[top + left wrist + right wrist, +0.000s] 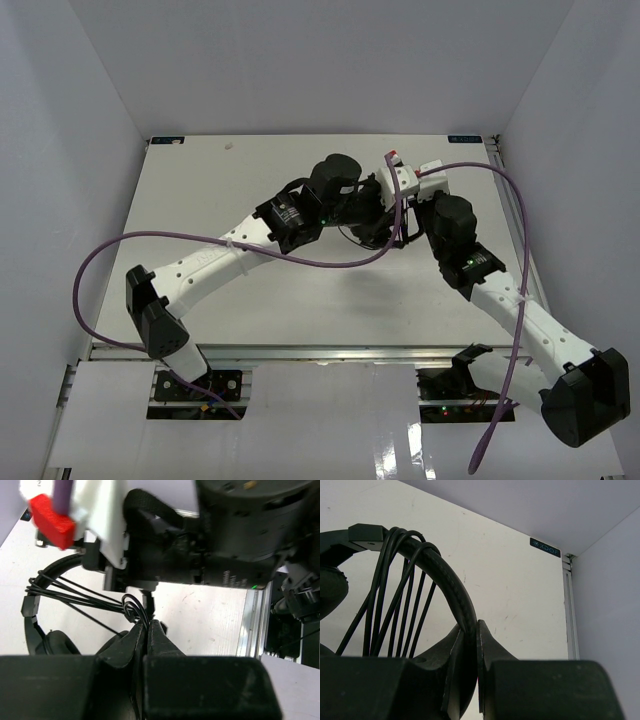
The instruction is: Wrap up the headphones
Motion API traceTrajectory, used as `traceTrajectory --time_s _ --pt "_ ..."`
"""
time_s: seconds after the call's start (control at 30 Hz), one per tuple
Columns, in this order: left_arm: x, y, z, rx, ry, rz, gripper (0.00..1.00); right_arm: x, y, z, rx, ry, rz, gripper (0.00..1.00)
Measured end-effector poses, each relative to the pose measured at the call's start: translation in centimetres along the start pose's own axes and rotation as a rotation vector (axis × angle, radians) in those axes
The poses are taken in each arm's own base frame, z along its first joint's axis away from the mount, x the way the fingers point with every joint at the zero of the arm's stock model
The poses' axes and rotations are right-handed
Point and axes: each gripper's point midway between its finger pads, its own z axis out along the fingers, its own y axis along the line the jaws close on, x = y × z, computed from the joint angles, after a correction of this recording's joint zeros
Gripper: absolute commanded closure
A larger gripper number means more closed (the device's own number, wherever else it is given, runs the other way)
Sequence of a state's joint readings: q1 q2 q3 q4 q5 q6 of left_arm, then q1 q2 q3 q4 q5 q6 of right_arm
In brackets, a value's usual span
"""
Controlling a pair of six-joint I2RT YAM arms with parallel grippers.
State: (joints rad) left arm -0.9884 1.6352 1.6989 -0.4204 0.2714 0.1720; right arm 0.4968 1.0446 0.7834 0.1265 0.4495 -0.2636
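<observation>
The black headphones are held up between both arms at the far middle of the table (pixel 200 190). My right gripper (pixel 470 626) is shut on the arched headband (pixel 445 575), and several turns of the thin black cord (pixel 395 600) run over that band near an earcup (pixel 329 592). My left gripper (pixel 146 624) is shut on a small loop of the cord (pixel 131 604). From there, strands (pixel 75 591) stretch left to the headband (pixel 50 574), with an earcup (pixel 55 642) below. In the top view both grippers meet over the headphones (pixel 362 228), which are mostly hidden.
The right arm's wrist (pixel 235 535) with its white mount and red tab (pixel 50 522) hangs close above my left fingers. Purple robot cables (pixel 300 258) sag across both arms. White walls enclose the table, and a metal rail (pixel 252 625) marks its right edge.
</observation>
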Motion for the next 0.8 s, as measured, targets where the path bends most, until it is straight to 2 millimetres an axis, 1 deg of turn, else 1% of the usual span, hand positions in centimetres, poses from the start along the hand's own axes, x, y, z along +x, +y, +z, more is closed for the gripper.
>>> traceTrajectory --time_s 0.13,0.2,0.33,0.4,0.47,0.6,0.7,0.8 --pt "1.0 1.0 -0.2 -0.017 0.017 0.009 0.96 -0.5 0.2 -1.0 -0.044 -0.031 -0.027 0.92" --pt "1.8 1.7 -0.5 -0.031 0.032 0.009 0.96 -0.9 0.6 -1.3 -0.078 -0.047 -0.045 0.92" --pt "3.2 3.3 -1.7 -0.069 0.056 0.0 0.96 -0.5 1.8 -1.7 -0.16 -0.041 -0.083 0.92" --pt "3.5 4.4 -2.5 -0.096 0.056 -0.003 0.96 -0.2 2.7 -1.9 -0.214 -0.035 -0.101 0.92" --pt "3.5 5.0 -3.5 -0.113 0.054 -0.004 0.96 -0.2 3.6 -2.1 -0.266 -0.036 -0.115 0.92" --pt "3.1 5.6 -5.0 -0.131 0.042 -0.003 0.96 -1.2 5.1 -2.7 -0.369 -0.069 -0.126 0.92" --pt "2.9 6.1 -5.5 -0.134 0.035 -0.003 0.96 -2.0 5.9 -3.1 -0.426 -0.1 -0.132 0.92" --pt "3.3 6.7 -5.8 -0.139 0.044 -0.01 0.97 -2.3 6.8 -3.5 -0.481 -0.118 -0.144 0.92"
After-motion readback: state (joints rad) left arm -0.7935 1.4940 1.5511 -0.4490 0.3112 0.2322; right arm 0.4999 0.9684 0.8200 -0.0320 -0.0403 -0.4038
